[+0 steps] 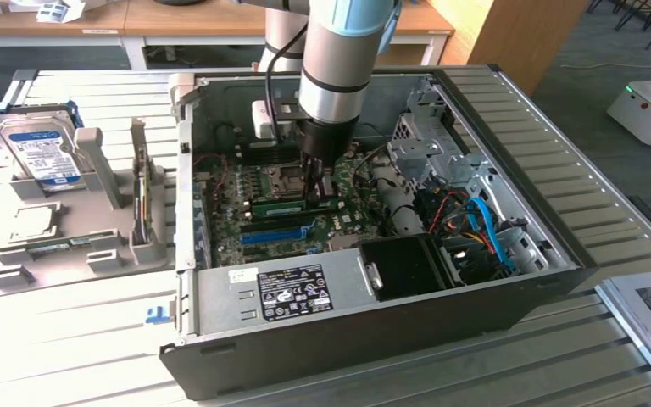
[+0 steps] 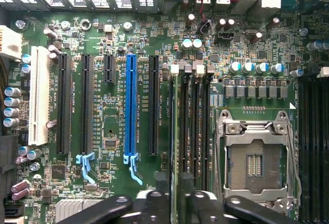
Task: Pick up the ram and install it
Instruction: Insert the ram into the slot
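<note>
Slatted white table point(image 1: 597, 212), open PC case point(image 1: 416, 331); gripper point(image 2: 178, 203) slightly parted astride seated ram point(image 2: 175, 131), board lettering point(image 2: 141, 106) unreadable.

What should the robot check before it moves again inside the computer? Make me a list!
1. The gripper is down inside the case, over the motherboard: ok.
2. The ram is lined up along the memory slots: ok.
3. The ram is pushed all the way in: cannot tell.
4. The cables are off to the side, away from the gripper: ok.
5. The hard drive is parked in its stand outside the case: ok.
</note>
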Action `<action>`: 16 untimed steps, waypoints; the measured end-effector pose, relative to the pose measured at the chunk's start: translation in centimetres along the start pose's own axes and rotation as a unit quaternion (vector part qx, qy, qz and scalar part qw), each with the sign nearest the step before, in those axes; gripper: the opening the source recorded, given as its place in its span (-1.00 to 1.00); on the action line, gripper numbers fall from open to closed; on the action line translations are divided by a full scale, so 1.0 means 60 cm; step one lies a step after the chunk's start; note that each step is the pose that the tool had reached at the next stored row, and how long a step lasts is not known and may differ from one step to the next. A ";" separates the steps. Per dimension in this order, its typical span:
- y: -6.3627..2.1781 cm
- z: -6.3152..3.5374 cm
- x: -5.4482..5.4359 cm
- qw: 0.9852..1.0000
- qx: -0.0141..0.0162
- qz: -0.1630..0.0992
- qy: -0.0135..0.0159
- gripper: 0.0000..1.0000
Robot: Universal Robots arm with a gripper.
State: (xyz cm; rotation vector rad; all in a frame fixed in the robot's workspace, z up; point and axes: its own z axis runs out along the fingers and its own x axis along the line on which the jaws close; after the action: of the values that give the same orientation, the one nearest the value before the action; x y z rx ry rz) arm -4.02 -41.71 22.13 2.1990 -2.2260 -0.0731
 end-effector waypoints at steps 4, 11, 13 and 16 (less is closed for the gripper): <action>0.000 0.000 0.000 1.000 0.000 0.000 0.000 -0.49; 0.000 0.000 0.000 1.000 0.000 0.000 0.000 -0.49; 0.000 0.000 0.000 1.000 0.000 0.000 0.000 -0.49; 0.000 0.000 0.000 1.000 0.000 0.000 0.000 -0.49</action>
State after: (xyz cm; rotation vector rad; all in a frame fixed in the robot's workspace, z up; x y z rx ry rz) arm -4.03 -41.71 22.13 2.1989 -2.2260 -0.0732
